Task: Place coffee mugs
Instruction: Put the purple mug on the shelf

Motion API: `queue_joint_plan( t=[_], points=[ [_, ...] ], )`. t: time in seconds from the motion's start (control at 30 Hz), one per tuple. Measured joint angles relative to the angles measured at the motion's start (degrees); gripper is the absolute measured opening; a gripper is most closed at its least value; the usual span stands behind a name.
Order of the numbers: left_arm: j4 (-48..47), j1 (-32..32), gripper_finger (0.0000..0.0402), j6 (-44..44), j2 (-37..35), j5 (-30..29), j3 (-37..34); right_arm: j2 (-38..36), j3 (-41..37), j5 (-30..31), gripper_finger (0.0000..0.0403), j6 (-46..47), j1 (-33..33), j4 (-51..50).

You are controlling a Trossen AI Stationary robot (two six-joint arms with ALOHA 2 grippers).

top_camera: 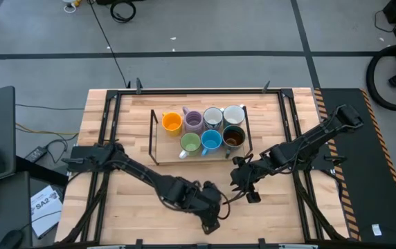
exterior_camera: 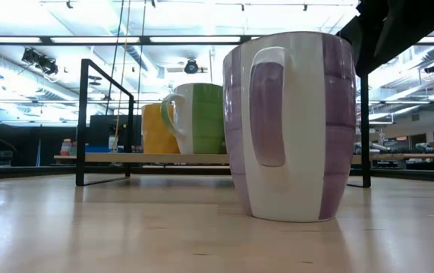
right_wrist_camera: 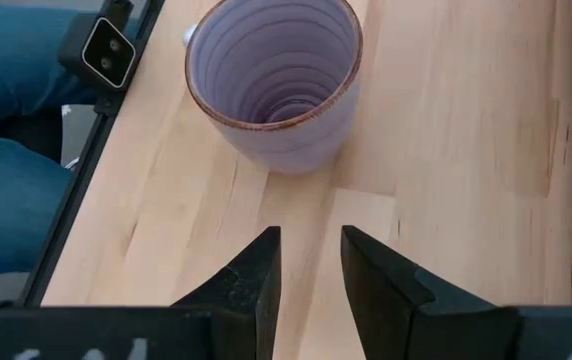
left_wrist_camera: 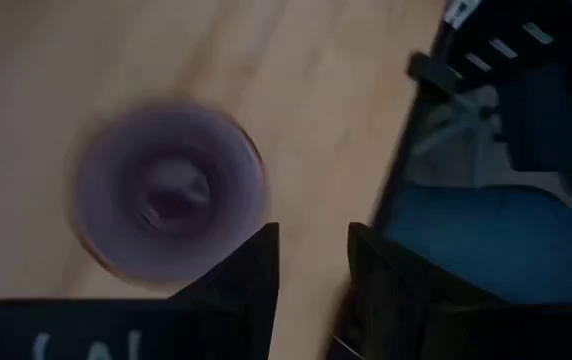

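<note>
Lilac glazed ceramic mug stands upright on the wooden tabletop, just ahead of the right hand; fingers slightly parted, empty. Left hand hovers above it, likewise parted, holding nothing. Risk: both hands close in together and collide, or a finger clips the rim and tips it

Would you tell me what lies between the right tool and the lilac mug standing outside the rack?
Only bare wooden table separates the right tool from the lilac mug, seen in the right wrist view.
</note>
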Motion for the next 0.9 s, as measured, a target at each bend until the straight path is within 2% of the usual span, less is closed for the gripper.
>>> queue_joint_plan(
  t=[0.17, 0.4, 0.77, 0.9],
  points=[
    [-0.57, -2.74, 0.0128, -10.5, -0.13, 4.78, -0.02, 0.0, 0.0, -0.01, 0.0113, 0.02, 0.0, -0.03],
    [-0.62, -5.24, 0.0128, -21.22, -0.13, 4.84, -0.02, 0.0, 0.0, -0.03, 0.0113, 0.02, 0.0, 0.17],
    [1.2, -6.34, 0.0128, -22.38, -0.13, 4.75, -0.02, 0.0, 0.0, -0.06, 0.0113, 0.02, 0.0, 0.37],
    [1.2, -5.85, 0.0146, -23.56, -0.13, 4.16, -0.02, 0.0, 0.0, -0.07, 0.0113, 0.02, 0.0, 0.39]
  ],
)
